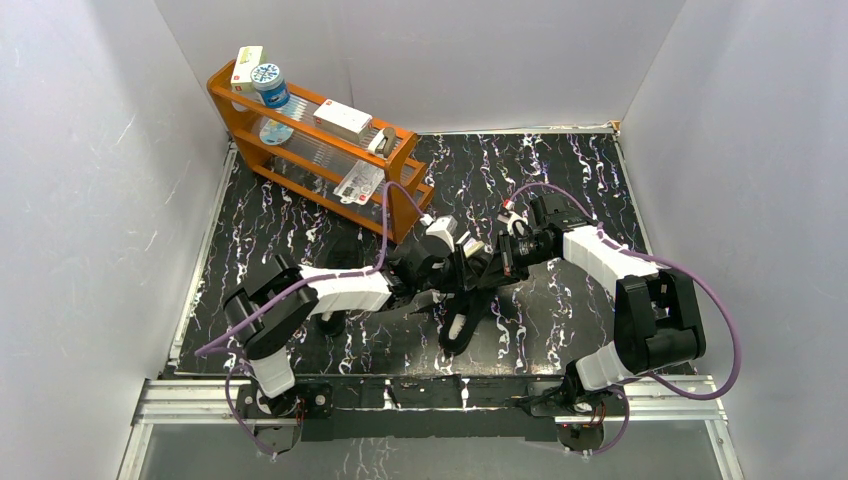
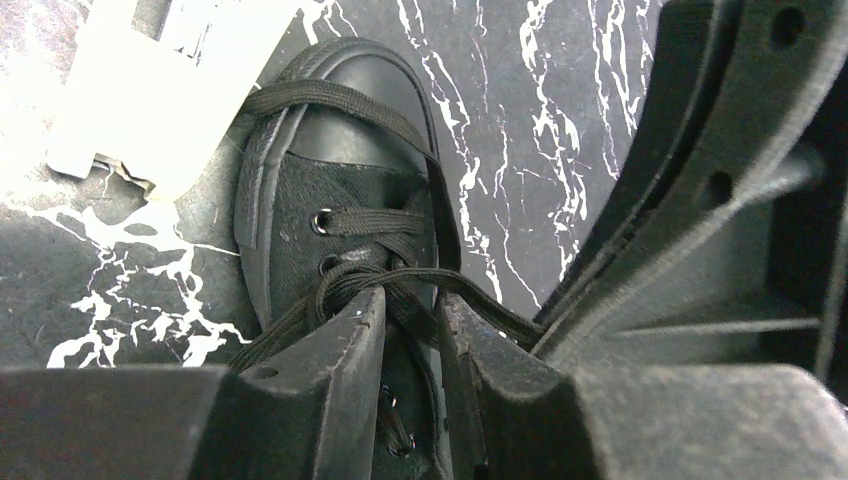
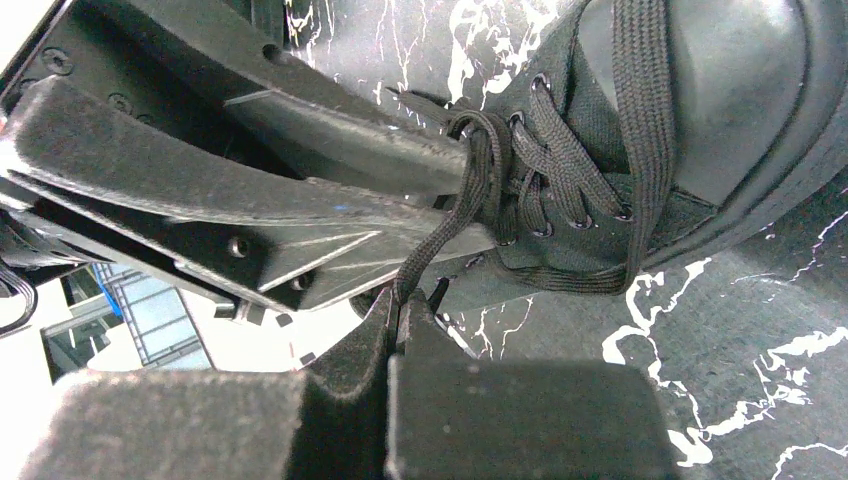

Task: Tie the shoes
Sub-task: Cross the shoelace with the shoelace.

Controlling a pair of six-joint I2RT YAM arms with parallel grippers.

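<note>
As the laces are being worked, right gripper (image 3: 400,300): closed tight on a single lace (image 3: 440,232), which is drawn taut up to the lacing.
Left gripper (image 2: 412,312): jaws set narrow, tips placed on the upper eyelets. Strands are draped over and between the tips, and whether one is clamped cannot be told.
Crossing (image 3: 486,140): the laces are bunched and wrapped round one finger of the left gripper, just above the tongue. No bow is seen.
Shoe (image 2: 345,130): laid on the table (image 1: 560,325) between the two arms, near the middle. A loose strand is trailed over the toe cap.
Second shoe: not made out with certainty in the overhead view.
Step in hand: judged to be the first crossing or an early loop, with the knot far from finished.
Next move: the held lace is probably to be drawn across or through the wrap while the other strands are pinned by the left tips. Tension must be maintained without the shoe being dragged.
Risk: the lace may be lost from the pinch, or snagged on the wrapped finger.
</note>
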